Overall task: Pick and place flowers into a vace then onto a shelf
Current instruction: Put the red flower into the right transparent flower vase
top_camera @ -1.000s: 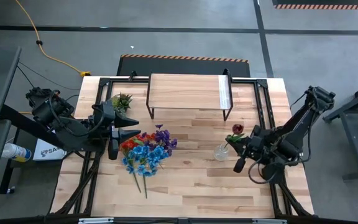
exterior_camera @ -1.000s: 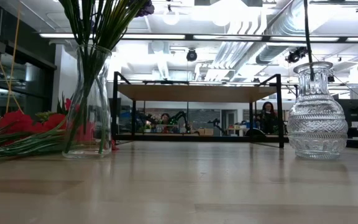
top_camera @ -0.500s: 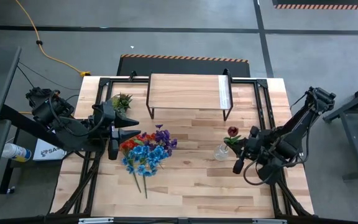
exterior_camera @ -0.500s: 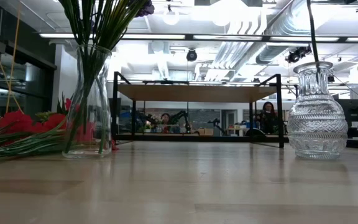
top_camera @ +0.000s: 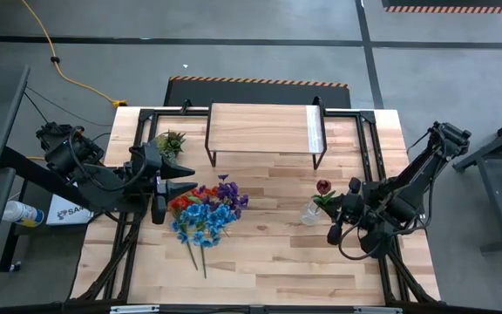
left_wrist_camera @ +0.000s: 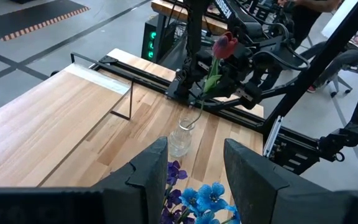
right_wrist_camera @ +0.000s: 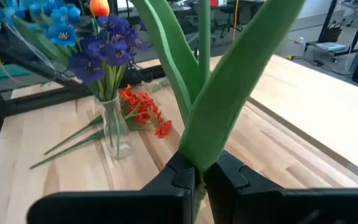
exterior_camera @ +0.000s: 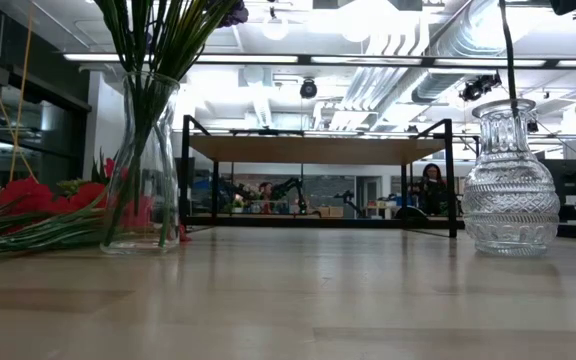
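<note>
Counter [top_camera: 260,253] holds everything. The shelf [top_camera: 260,128] at its far edge is bare, so judging from that the shelf stage has not begun. Left arm is over the left half of the counter, with the left gripper [left_wrist_camera: 194,148] just beside the main bunch of flowers [top_camera: 206,214]. Its fingers [left_wrist_camera: 149,168] stand apart at a middling gap with nothing visible between them, so it looks idle. Right arm is over the right half, with the right gripper [right_wrist_camera: 194,177] beside the small ribbed vase [exterior_camera: 511,185]. Its fingers are pinched together on the green stem and leaves of a red tulip [top_camera: 323,186]. Part of the bunch is already done: blue, purple and one orange bloom stand upright in a tall clear vase [exterior_camera: 146,170] on the left. Red sprays [exterior_camera: 28,200] and a few loose green stems lie flat on the counter at that vase's foot, so they are not placed yet. The tulip's stem runs down to the mouth of the small vase and appears to enter it, with the bloom above and tilted toward the right gripper. The stem sits only just inside the neck. My read is that this insertion is only just begun and the tulip must still be lowered before the release. Remaining work looks like this: lower the tulip and let go of it, pick up the lying red sprays and stems and put them in a vase, then lift the vases onto the shelf. Roughly halfway, maybe a bit less. A small spiky green plant [top_camera: 171,141] sits near the shelf's left leg and is not part of the job.
</note>
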